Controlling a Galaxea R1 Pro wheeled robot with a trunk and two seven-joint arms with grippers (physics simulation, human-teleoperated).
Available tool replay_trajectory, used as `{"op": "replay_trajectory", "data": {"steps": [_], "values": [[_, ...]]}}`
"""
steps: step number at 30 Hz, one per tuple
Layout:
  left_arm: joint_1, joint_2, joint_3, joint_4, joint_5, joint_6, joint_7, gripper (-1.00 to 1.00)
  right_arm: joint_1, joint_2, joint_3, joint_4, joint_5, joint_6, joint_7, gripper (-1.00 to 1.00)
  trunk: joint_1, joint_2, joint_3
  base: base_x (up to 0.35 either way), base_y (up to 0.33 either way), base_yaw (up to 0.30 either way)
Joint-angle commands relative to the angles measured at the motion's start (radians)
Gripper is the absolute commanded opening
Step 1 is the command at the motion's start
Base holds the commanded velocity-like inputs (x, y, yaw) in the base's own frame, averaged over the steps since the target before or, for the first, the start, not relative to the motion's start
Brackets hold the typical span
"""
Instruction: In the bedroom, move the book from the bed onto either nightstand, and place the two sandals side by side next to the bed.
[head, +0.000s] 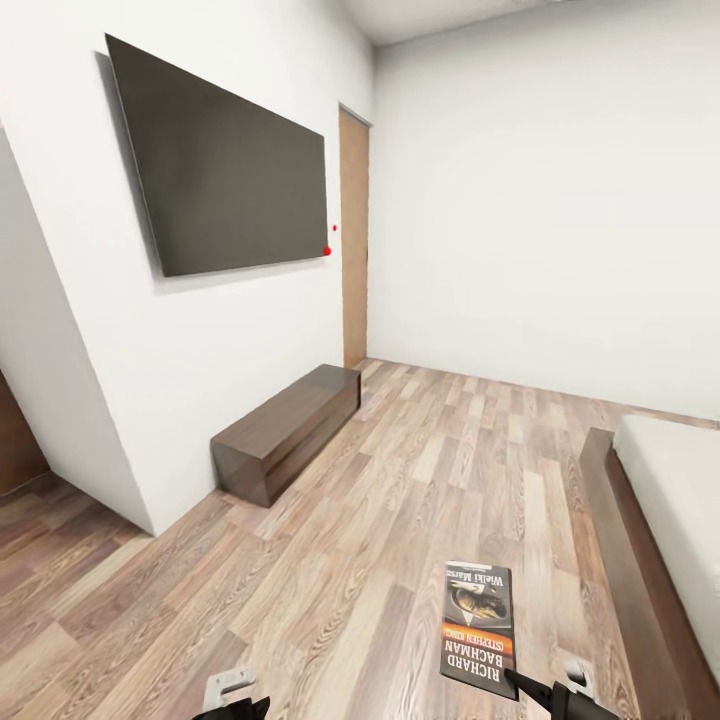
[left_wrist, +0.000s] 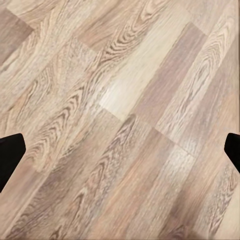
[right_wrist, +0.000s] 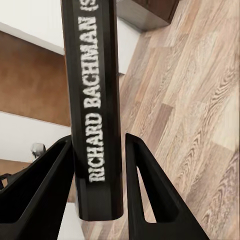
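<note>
Now | right fingers (right_wrist: 97, 190) clamp book (right_wrist: 92, 75) spine | left fingers (left_wrist: 10, 155) spread apart

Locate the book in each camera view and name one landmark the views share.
Head view: the book sits low and right of centre, held above the floor, cover up.
Left wrist view: plank floor between the open fingertips.
Right wrist view: its spine runs between the right gripper fingers.
Shared landmark: the wood-plank floor.
</note>
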Motion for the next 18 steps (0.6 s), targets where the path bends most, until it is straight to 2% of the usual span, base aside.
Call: {"op": "replay_trajectory", "data": {"steps": [1,18], "values": [[-0.001,0.000,-0.009,0.001,0.010,-0.003,-0.004,1.00,-0.001,0.000,-0.007,0.000,-0.002,0.011,0.003,-1.00,0.000,-0.001,-0.001,0.000,0.000,-0.199],[-0.001,0.000,-0.009,0.001,0.010,-0.003,-0.004,1.00,-0.001,0.000,-0.007,0.000,-0.002,0.011,0.003,-1.00,0.000,-0.001,-0.001,0.000,0.000,-0.199]]}}
